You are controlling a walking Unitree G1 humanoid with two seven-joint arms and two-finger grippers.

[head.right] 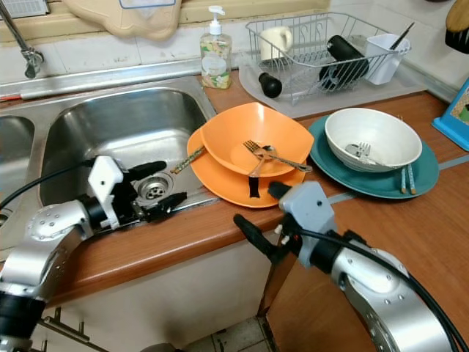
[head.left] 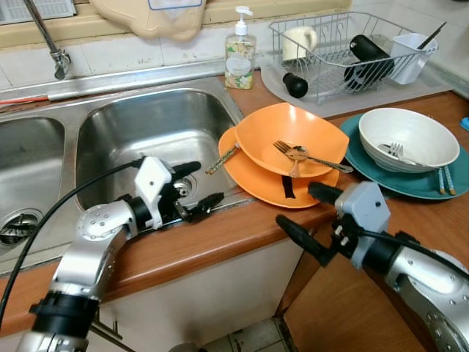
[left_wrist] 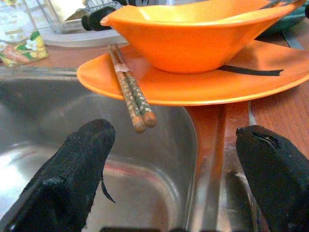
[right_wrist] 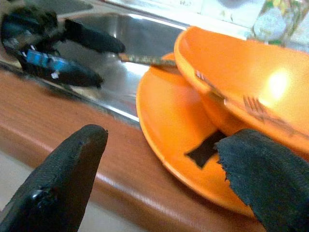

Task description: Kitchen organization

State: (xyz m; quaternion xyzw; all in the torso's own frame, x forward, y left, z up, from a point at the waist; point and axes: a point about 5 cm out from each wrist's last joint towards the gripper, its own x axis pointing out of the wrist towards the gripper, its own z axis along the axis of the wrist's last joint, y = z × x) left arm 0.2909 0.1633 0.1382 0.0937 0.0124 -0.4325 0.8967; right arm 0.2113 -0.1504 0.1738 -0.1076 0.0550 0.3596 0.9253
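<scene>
The left gripper [head.left: 192,187] hovers over the right front corner of the stainless steel sink basin [head.left: 157,125], its jaws spread wide and holding nothing, one finger above the drain and the other near the sink's front rim. Just ahead of it, a pair of brown patterned chopsticks [left_wrist: 131,92] rests on the left rim of the flat orange plate [left_wrist: 193,87], their tips jutting out over the basin.

The right gripper [head.left: 316,217] hangs off the front edge of the wooden tabletop [head.left: 220,238], jaws also wide and empty, just in front of the orange plate.

On that plate sits a deep orange bowl [head.left: 289,136], with a metal fork and spoon [head.left: 297,152] lying inside it. To its right, a round teal plate [head.left: 410,180] carries a white bowl [head.left: 407,137] with a fork in it, and pale blue chopsticks [head.left: 444,180] rest on the plate's right edge.

Along the back edge of the tabletop stand a clear soap pump bottle [head.left: 239,53] and a wire dish rack [head.left: 344,48] holding a cream mug, a black bottle and a white utensil cup.
</scene>
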